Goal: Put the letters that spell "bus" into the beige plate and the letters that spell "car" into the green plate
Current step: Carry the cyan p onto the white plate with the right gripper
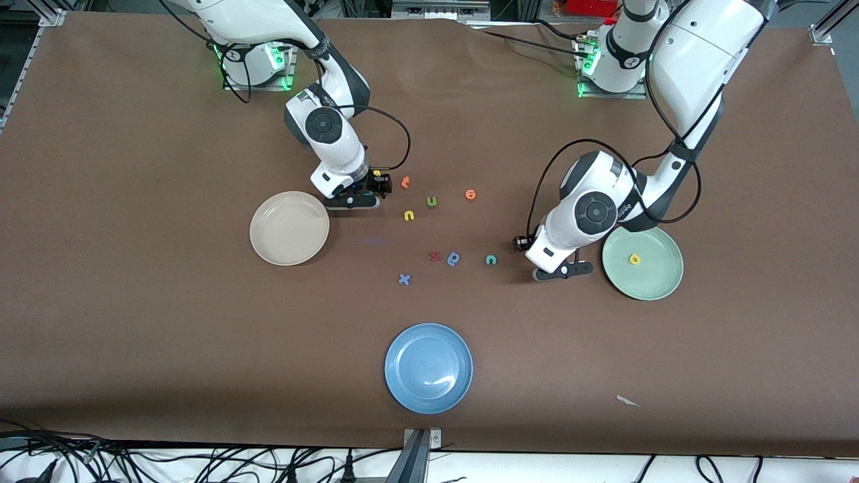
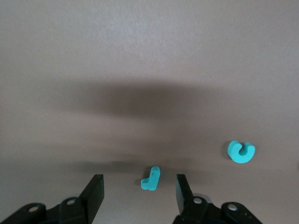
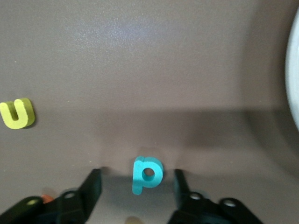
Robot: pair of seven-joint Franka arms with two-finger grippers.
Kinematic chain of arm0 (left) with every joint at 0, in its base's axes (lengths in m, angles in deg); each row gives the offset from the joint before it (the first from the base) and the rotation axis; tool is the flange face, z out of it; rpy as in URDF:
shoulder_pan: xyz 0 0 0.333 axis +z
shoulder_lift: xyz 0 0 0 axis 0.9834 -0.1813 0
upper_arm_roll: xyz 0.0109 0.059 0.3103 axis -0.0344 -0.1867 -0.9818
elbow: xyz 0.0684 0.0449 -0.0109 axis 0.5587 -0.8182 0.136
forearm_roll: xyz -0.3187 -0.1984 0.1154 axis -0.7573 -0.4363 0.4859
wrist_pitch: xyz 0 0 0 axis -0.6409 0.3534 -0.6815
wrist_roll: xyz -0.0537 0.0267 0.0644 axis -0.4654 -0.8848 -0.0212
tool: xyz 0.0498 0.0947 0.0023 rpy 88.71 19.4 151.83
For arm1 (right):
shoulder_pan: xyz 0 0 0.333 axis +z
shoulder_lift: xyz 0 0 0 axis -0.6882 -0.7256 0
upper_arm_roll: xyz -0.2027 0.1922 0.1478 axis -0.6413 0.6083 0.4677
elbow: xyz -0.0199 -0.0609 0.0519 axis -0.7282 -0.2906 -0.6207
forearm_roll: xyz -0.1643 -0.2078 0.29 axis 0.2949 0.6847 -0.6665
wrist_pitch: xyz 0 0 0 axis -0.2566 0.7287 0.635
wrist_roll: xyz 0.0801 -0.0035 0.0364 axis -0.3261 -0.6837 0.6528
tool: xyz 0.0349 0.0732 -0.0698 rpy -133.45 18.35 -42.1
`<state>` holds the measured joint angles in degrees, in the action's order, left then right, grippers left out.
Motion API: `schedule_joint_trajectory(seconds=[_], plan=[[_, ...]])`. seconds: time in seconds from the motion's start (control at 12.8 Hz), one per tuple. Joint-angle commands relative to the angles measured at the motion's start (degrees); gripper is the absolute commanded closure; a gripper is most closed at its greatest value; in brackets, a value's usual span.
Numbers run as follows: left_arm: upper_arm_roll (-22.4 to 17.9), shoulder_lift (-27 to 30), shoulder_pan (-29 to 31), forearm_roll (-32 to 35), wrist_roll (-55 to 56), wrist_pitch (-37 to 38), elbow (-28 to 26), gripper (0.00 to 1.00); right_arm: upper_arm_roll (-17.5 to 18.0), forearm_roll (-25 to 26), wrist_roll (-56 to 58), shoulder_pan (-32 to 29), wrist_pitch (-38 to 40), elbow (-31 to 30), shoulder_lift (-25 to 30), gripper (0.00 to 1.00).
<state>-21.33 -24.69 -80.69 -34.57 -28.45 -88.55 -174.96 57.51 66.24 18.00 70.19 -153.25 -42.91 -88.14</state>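
My right gripper (image 1: 352, 200) is down at the table beside the beige plate (image 1: 268, 231). It stands open, its jaws on either side of the teal "b" (image 3: 147, 174) without touching it. The yellow "u" (image 1: 409, 215) lies a little toward the left arm's end. My left gripper (image 1: 564, 270) is low beside the green plate (image 1: 661, 278), which holds the yellow "a" (image 1: 634, 258). Its open fingers (image 2: 97, 186) flank the teal "r" (image 2: 150, 178) with gaps on both sides. The teal "c" (image 1: 491, 259) lies close by. A yellow letter (image 1: 377, 173) by the right wrist is too hidden to read.
Loose letters lie mid-table: an orange one (image 1: 405, 181), a green "u" (image 1: 431, 201), an orange "e" (image 1: 470, 194), a red one (image 1: 434, 255), a blue rounded one (image 1: 453, 258) and a blue "x" (image 1: 404, 279). A blue plate (image 1: 402, 389) sits nearest the front camera.
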Motion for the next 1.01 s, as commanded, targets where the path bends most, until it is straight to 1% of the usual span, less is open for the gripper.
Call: schedule_joint_trajectory(seconds=[0.0, 0.16, 0.23, 0.39, 0.47, 0.62, 0.7, 0.86, 0.94], plan=[[-0.3, -0.2, -1.3, -1.1, 1.3, -0.8, -0.8, 0.35, -0.6, 0.2, 0.2, 0.7, -1.4, -0.9, -0.2, 0.51], [-0.3, -0.3, -2.2, -1.1, 1.6, -0.9, -1.6, 0.37, -0.6, 0.3, 0.3, 0.7, -1.4, -1.0, -0.2, 0.69], [-0.3, -0.3, -2.2, -1.1, 1.7, -0.8, -1.6, 0.38, -0.6, 0.3, 0.4, 0.7, -1.4, -1.0, -0.2, 0.76], [-0.3, -0.4, -2.2, -0.9, 1.7, -0.9, -1.5, 0.38, -0.6, 0.5, 0.5, 0.7, -1.3, -1.0, -0.2, 0.9], [-0.3, -0.4, -2.2, -0.5, 1.7, -0.9, -1.5, 0.38, -0.6, 1.2, 0.5, 0.7, -1.3, -1.0, -0.2, 0.98], [-0.3, -0.8, -2.4, -0.5, 1.8, -1.3, -1.2, 0.38, -0.9, 1.2, 1.0, 0.7, -0.8, -0.9, 0.7, 1.0], [-0.4, -1.0, -2.4, -0.4, 2.1, -2.5, -1.5, 0.38, -1.0, 1.2, 2.0, 0.7, 0.4, -0.9, 2.4, 1.0], [-0.4, -2.1, -2.4, -0.3, 2.3, -3.1, -1.3, 0.38, -1.7, 1.2, 4.3, 0.1, 8.2, -0.2, 6.7, 1.0], [-0.4, -2.1, -2.4, -0.3, 2.3, -3.1, -1.3, 0.38, -2.1, 1.2, 7.6, -1.9, 11.6, -0.2, 9.1, 1.0]])
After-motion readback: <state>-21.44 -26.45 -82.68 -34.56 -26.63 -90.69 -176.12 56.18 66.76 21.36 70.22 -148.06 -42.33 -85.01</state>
